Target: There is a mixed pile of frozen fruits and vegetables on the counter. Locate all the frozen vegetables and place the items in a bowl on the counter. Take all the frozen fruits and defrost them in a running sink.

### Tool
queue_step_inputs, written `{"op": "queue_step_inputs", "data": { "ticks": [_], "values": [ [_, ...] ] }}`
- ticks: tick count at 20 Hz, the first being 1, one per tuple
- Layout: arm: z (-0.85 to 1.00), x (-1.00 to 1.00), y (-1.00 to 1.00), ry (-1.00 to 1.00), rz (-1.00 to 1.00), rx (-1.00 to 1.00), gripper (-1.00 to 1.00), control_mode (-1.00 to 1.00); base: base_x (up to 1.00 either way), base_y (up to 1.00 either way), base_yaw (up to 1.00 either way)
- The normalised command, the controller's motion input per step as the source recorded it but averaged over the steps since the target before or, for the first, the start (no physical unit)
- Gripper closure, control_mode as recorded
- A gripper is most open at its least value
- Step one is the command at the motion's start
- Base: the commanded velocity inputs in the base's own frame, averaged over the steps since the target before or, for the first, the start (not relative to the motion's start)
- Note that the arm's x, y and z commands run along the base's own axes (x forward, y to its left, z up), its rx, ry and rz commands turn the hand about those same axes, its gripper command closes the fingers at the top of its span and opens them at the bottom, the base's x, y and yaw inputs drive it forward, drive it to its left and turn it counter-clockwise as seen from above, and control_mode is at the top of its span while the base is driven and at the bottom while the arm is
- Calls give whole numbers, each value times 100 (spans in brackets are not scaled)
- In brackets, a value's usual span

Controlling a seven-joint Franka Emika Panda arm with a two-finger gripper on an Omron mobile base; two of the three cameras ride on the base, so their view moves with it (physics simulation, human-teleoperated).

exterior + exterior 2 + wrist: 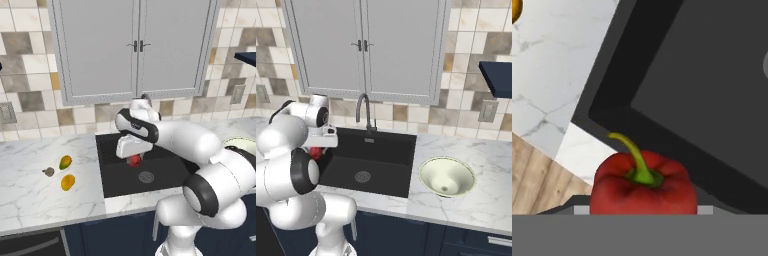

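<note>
The red pepper (643,187), green stem up, sits gripped in the gripper (135,159), whose jaws are clamped on it, hanging above the black sink (165,172) near the basin's left side. On the counter (30,185) at about nine o'clock from the pepper lie two yellow-orange fruits (65,162) (68,182), one just beyond the other, with the grey-brown lump (48,172) just left of them. The pale bowl (447,176) rests on the marble at three o'clock from the sink.
</note>
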Motion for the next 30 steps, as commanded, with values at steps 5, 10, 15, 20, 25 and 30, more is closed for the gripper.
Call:
{"op": "queue_step_inputs", "data": {
  "ticks": [5,10,15,20,25,30],
  "values": [
    [5,-4,-47,-1,-4,-1,100,-100,0,0,0],
    [4,-1,-42,0,-7,-3,100,-100,0,0,0],
    [0,0,-31,1,-12,-6,100,-100,0,0,0],
    [0,1,-28,2,-13,-6,100,-100,0,0,0],
    [0,0,-27,0,-14,-5,100,-100,0,0,0],
    [1,1,-29,0,-13,-4,100,-100,0,0,0]
  ]
}}
